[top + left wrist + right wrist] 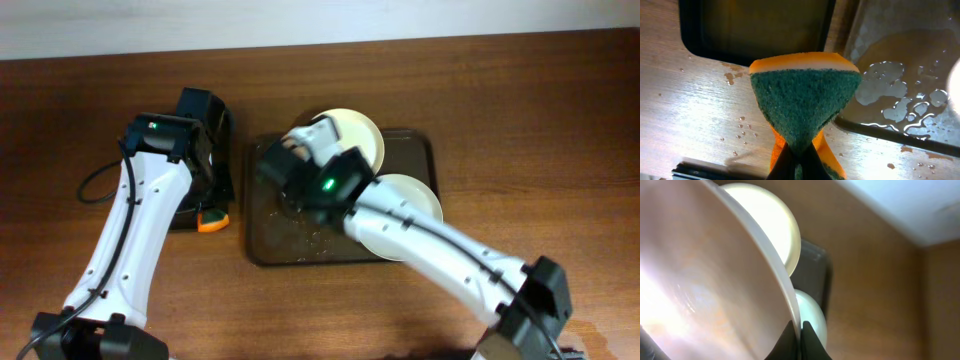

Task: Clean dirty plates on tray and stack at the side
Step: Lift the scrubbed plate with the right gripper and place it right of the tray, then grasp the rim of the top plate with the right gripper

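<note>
My right gripper (pixel 801 330) is shut on the rim of a white plate (pixel 715 280), which is tilted on edge and fills the left of the right wrist view. In the overhead view this gripper (pixel 290 170) is over the left part of the dark brown tray (pixel 280 240), and the held plate is mostly hidden by the arm. A cream plate (pixel 355 130) lies at the tray's back and also shows in the right wrist view (pixel 775 225). A pale plate (pixel 415 195) lies at the tray's right. My left gripper (pixel 797 162) is shut on a green-and-orange sponge (pixel 802 105) above the wooden table, left of the tray.
A smaller black tray (pixel 755 25) lies on the table left of the brown tray, under my left arm (pixel 150 200). Water pools on the brown tray's floor (pixel 890 85), and droplets dot the table. A black cable (pixel 95 185) lies at the far left.
</note>
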You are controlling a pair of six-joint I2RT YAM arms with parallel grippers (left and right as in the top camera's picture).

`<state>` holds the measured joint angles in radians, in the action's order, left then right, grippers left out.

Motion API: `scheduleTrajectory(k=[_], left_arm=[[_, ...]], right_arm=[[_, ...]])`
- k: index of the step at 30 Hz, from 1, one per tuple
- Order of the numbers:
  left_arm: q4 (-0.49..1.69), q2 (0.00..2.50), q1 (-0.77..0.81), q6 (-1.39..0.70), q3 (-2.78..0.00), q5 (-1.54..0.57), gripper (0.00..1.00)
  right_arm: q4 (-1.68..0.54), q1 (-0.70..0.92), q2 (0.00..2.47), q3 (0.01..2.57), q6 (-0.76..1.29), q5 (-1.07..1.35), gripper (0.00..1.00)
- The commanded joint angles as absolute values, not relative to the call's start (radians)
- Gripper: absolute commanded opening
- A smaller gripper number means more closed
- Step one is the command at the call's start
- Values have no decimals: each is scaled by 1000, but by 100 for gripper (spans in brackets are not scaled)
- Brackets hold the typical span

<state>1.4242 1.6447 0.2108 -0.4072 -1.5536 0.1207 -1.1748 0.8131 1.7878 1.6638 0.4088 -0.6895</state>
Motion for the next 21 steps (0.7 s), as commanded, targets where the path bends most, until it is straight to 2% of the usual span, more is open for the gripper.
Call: scheduleTrajectory(k=[1,3,4,6,8,10,13,14,15,16,17,18,19,20,21], left_arm=[[1422,1644,207,-391,-1546,93,0],[1419,1644,207,-391,-1537,93,0],[1414,1644,207,-391,-1531,93,0],[1399,1644,207,-391,-1512,93,0],[1375,1644,207,-391,-1490,93,0],[1351,1644,207,-391,-1469,93,0],[1319,1644,207,-391,-1459,93,0],[1314,1644,207,-391,-1459,93,0],[1312,1644,207,-391,-1459,93,0],[1308,1644,207,-391,-1459,93,0],[1303,1644,207,-391,-1459,93,0],[1297,1644,207,-391,-1459,93,0],[1293,1644,207,-391,-1459,93,0],[1290,1644,207,-391,-1459,93,0],[1285,1644,207,-391,-1459,93,0]], right_arm=[[-1189,496,1775,1686,414,-88,4],[-1211,243,1775,1686,284,300,4],[-1235,134,1775,1685,237,398,4],[-1279,-110,1776,1681,210,358,4],[-1271,-265,1776,1652,218,244,4],[-1184,-384,1776,1582,221,178,4],[-935,-498,1780,1407,263,179,4],[-868,-505,1792,1367,263,179,8],[-843,-505,1807,1360,270,179,19],[-840,-505,1810,1360,270,180,23],[-840,-504,1809,1360,270,189,33],[-849,-505,1809,1361,266,279,37],[-855,-498,1808,1367,206,471,38],[-862,-469,1807,1383,151,607,50],[-876,-425,1806,1405,134,634,56]])
